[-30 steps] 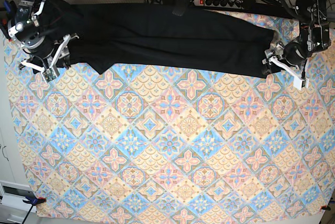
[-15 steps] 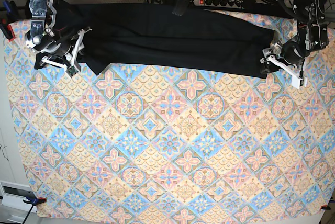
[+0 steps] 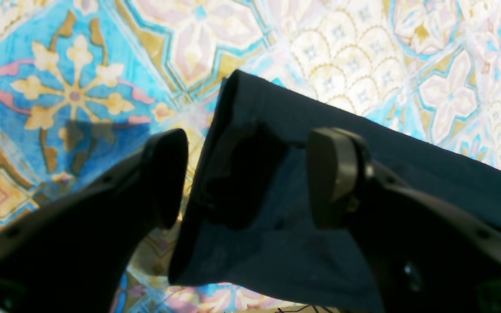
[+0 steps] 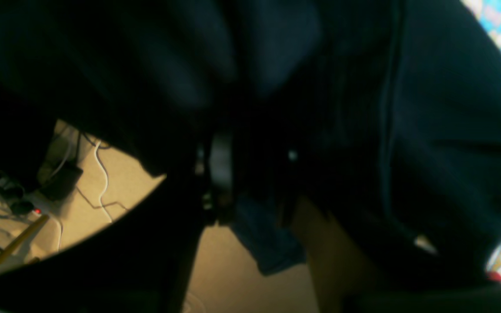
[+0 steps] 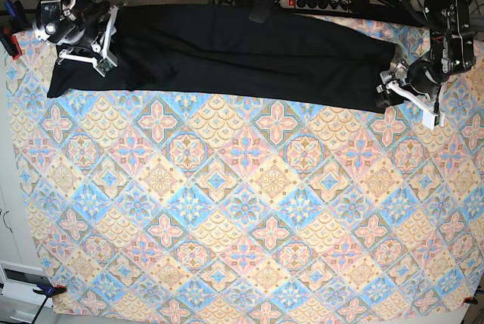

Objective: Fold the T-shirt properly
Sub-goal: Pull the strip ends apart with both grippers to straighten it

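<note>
Two tools work at the ends of one garment. In the base view, the T-shirt (image 5: 242,55) lies as a long black band across the far side of the tabletop (image 5: 242,210), which is covered in a patterned cloth of blue, pink and yellow tiles. The right tool (image 5: 83,55) sits over the shirt's left end; the left tool (image 5: 408,95) sits at its right end, near corner. A power strip (image 5: 321,2) lies beyond the left edge.

From the left wrist view, the left tool (image 3: 246,178) stands open, its two dark fingers (image 3: 335,176) straddling the shirt's folded corner (image 3: 259,204) without pinching it.

From the right wrist view, black fabric (image 4: 407,130) fills nearly everything; the right tool is dark and blurred, so whether it grips the cloth cannot be told. Floor and cables (image 4: 98,174) show below.
</note>
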Controlling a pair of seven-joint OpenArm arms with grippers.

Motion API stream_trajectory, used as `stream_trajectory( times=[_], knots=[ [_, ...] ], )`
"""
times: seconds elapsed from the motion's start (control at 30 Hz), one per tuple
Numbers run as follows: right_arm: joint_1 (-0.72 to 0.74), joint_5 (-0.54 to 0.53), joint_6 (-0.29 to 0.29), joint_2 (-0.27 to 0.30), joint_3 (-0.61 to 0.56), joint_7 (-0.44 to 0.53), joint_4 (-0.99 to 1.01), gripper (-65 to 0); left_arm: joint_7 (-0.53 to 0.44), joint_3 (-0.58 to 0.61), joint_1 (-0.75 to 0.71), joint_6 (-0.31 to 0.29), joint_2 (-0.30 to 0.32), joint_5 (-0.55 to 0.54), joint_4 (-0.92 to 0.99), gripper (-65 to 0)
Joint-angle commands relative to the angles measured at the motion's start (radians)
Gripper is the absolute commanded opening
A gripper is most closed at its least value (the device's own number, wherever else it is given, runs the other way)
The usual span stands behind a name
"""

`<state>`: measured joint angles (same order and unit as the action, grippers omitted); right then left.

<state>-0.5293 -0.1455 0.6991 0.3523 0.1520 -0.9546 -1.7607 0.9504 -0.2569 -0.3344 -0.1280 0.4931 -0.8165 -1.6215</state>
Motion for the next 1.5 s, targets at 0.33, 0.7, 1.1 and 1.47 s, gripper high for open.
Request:
stream_trajectory(
  times=[0.33, 0.7, 1.1, 1.47],
  knots=[
    [0.068, -0.006, -0.001, 0.014, -0.099, 0.010, 0.087, -51.8, -0.006, -0.097, -0.025, -0.003, 0.043, -0.005, -0.010, -22.5],
    [0.068, -0.006, -0.001, 0.014, -0.108, 0.010, 0.081, -51.8, 0.189, 0.124, 0.110, -0.012, 0.177, -0.011, 0.129, -22.4],
    [0.068, -0.006, -0.001, 0.014, -0.104, 0.010, 0.075, -51.9, 0.190, 0.256, 0.137, -0.057, 0.114, -0.005, 0.208, -22.4],
    [0.068, -0.006, -0.001, 0.014, -0.102, 0.010, 0.075, -51.9, 0.187, 0.304, 0.133, -0.058, 0.129, -0.010, 0.269, -22.8]
  ],
)
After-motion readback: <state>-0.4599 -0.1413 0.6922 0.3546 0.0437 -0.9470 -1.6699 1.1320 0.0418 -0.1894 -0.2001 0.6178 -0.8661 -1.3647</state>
